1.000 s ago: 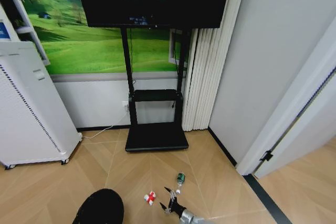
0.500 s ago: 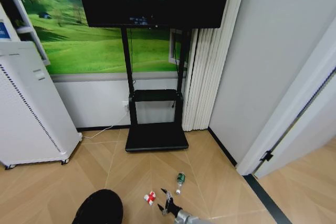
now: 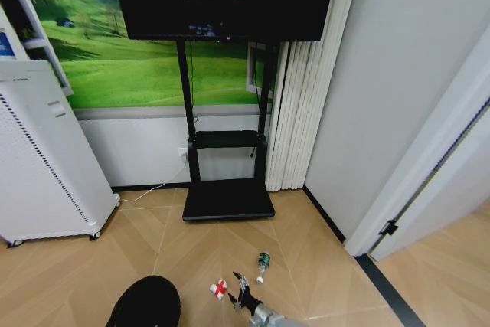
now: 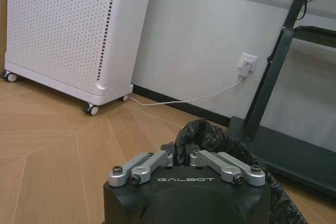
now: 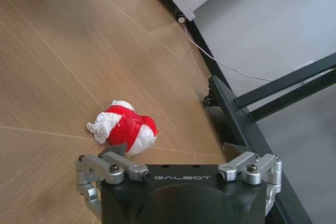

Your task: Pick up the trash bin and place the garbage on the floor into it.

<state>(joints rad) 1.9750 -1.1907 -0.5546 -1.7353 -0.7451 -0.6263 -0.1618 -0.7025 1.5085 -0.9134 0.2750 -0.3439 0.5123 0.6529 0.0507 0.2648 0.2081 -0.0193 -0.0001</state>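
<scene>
The trash bin (image 3: 145, 302) is a small black round bin with a black bag liner (image 4: 210, 135), low on my left. My left gripper (image 4: 181, 155) is shut on its rim. A crumpled red-and-white piece of garbage (image 3: 219, 289) lies on the wooden floor just right of the bin. My right gripper (image 3: 239, 294) hangs open right beside it, and that piece (image 5: 125, 128) lies just ahead of the open fingers (image 5: 88, 179). A small clear bottle with a green label (image 3: 262, 263) lies a little farther off, to the right.
A black TV stand with a flat base (image 3: 228, 199) stands against the far wall. A white wheeled cabinet (image 3: 42, 166) is at the left, its cable (image 4: 184, 99) running to a wall socket. A doorway (image 3: 429, 212) opens at the right.
My right gripper has shifted a little left, closer to the red-and-white piece. The bin, the garbage and the bottle lie where they were.
</scene>
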